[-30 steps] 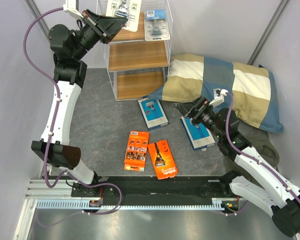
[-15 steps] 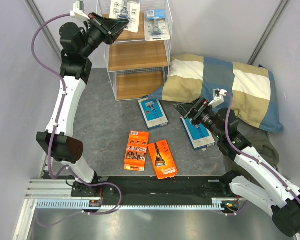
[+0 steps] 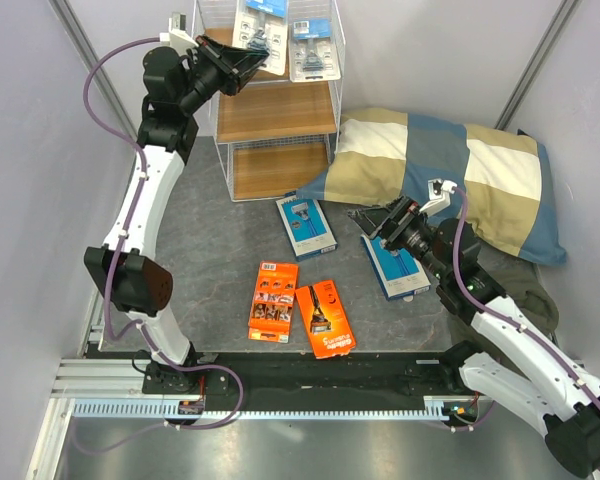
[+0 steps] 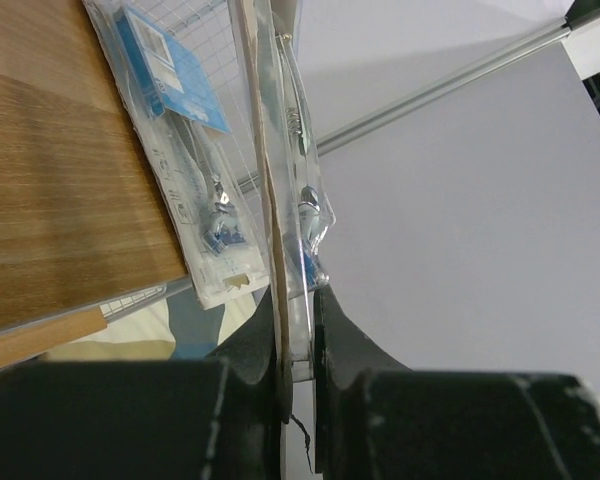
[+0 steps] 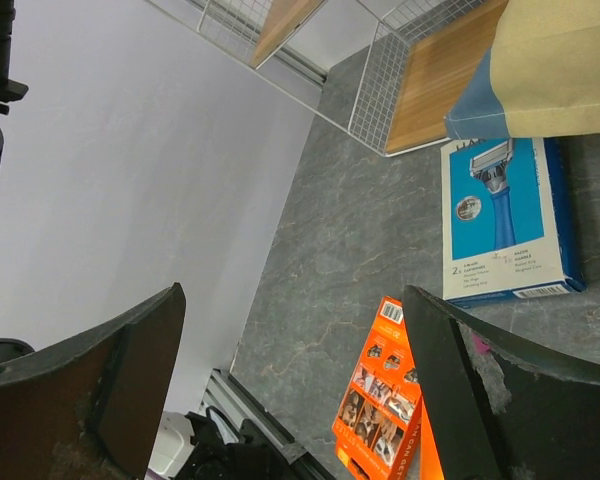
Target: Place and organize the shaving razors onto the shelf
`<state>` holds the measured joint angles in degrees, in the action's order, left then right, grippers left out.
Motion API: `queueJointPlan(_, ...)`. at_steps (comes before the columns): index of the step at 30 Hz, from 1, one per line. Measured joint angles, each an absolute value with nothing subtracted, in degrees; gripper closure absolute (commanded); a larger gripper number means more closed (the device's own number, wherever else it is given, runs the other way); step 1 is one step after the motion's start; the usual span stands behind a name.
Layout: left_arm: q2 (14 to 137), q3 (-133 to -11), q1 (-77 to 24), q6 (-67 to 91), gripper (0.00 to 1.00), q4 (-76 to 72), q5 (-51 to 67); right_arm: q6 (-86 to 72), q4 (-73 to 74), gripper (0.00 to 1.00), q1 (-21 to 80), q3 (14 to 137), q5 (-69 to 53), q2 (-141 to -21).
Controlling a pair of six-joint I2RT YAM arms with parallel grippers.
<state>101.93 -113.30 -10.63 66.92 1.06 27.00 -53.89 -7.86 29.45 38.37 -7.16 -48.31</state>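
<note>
A: Start at the left gripper (image 4: 298,300). What has it got?

B: Its jaws are clamped on the bottom edge of the held blister pack (image 4: 283,130), which the wrist view shows edge-on. The pack is raised over the top tier of the shelf (image 3: 276,112), toward its left side.

A: And right next to it?

B: The second blister pack (image 3: 311,48) lies flat on that tier, just beside the held one. I can't tell whether the held pack touches the wood yet.

A: So how would you finish the placement?

B: I'd tip the pack down flat and parallel to its neighbour, blue tops the same way. Lower it until it rests on the tier and only then let the jaws part. Keep it off the neighbour's edge and clear of the wire side. The grip is thin, so a twist could slip it.

A: The other arm?

B: The right gripper (image 3: 377,222) has its jaws wide apart and holds nothing. It hangs low above the table (image 3: 205,230), in front of the pillow (image 3: 460,165). The blue boxes (image 3: 306,226) and the orange packs (image 3: 273,300) lie on the table, not yet shelved.
</note>
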Motion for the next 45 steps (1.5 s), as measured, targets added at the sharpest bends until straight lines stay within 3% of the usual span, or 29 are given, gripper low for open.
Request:
queueJointPlan(10, 105.5, -114.8, -11.1, 63.8, 0.97, 4.4, 24.8, -53.1, -6.3, 0.02, 29.5, 37.9, -6.7, -47.3)
queueJointPlan(16, 106.7, -115.0, -11.6, 62.7, 0.91, 4.7, 23.2, -52.7, -6.0, 0.02, 29.5, 37.9, -6.6, -47.2)
queueJointPlan(25, 107.6, -118.4, -12.4, 59.6, 0.71, 8.2, 20.8, -52.2, -5.4, 0.02, 29.5, 37.8, -6.6, -46.9)
queueJointPlan(35, 108.2, -121.5, -12.5, 56.6, 0.35, 11.9, 20.5, -52.2, -5.1, 0.02, 29.5, 37.0, -6.4, -46.9)
queueJointPlan(45, 108.9, -129.1, -12.6, 52.1, 0.31, 19.3, 20.8, -52.2, -5.1, 0.02, 29.5, 36.9, -6.3, -46.9)
